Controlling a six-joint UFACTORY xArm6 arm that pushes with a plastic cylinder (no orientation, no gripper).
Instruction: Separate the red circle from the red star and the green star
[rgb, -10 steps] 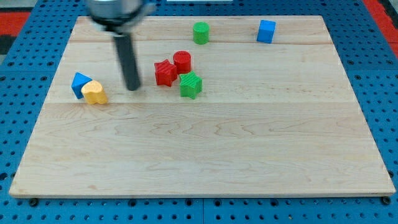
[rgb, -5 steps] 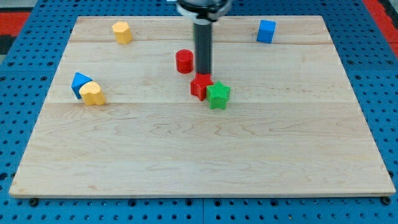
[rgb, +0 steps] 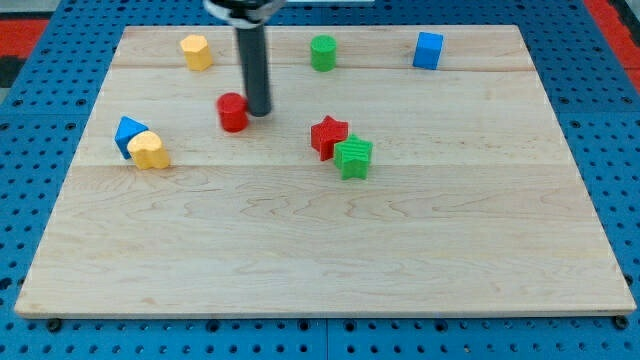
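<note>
The red circle (rgb: 233, 112) stands alone on the wooden board, left of centre. My tip (rgb: 259, 112) is right beside it, touching or nearly touching its right side. The red star (rgb: 328, 136) sits near the board's middle, well to the right of the circle. The green star (rgb: 353, 157) touches the red star at its lower right.
A blue block (rgb: 128, 133) and a yellow block (rgb: 150, 150) sit together at the left. A yellow block (rgb: 196, 51), a green cylinder (rgb: 323, 52) and a blue cube (rgb: 428, 49) stand along the view's top. The board's edge (rgb: 320, 312) runs along the bottom.
The red circle has slid left, away from the two stars. My tip moved left from beside the red star to the circle's right side. The stars stayed about where they were.
</note>
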